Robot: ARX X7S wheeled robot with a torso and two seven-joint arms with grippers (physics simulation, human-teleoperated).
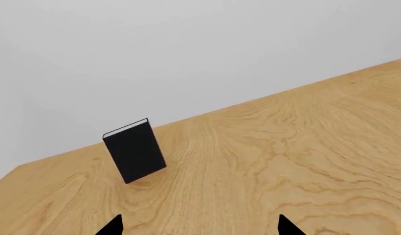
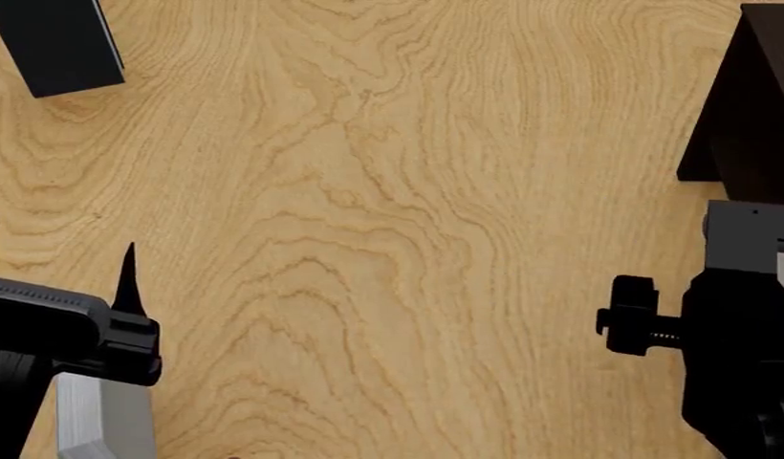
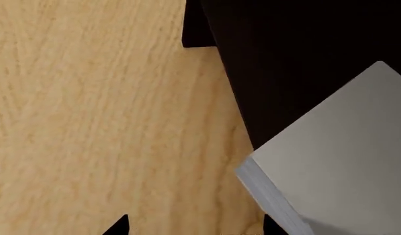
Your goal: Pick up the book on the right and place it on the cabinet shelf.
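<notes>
The book point(image 3: 337, 156), plain light grey with white page edges, lies flat at the edge of the right wrist view, partly overlapping the almost black cabinet point(image 3: 298, 58). I cannot tell whether it rests on the table or on the cabinet shelf. My right gripper point(image 3: 195, 227) is open over bare wood, one fingertip right beside the book's page edge, nothing between the fingers. The cabinet point(image 2: 750, 96) also shows at the head view's far right, beyond my right arm point(image 2: 736, 363). My left gripper point(image 1: 200, 227) is open and holds nothing.
A black book point(image 1: 135, 152) stands upright near the wooden table's point(image 2: 392, 239) far edge, ahead of the left gripper point(image 2: 58, 258); it shows as the black book point(image 2: 54, 43) at the head view's far left. Grey wall lies beyond the edge.
</notes>
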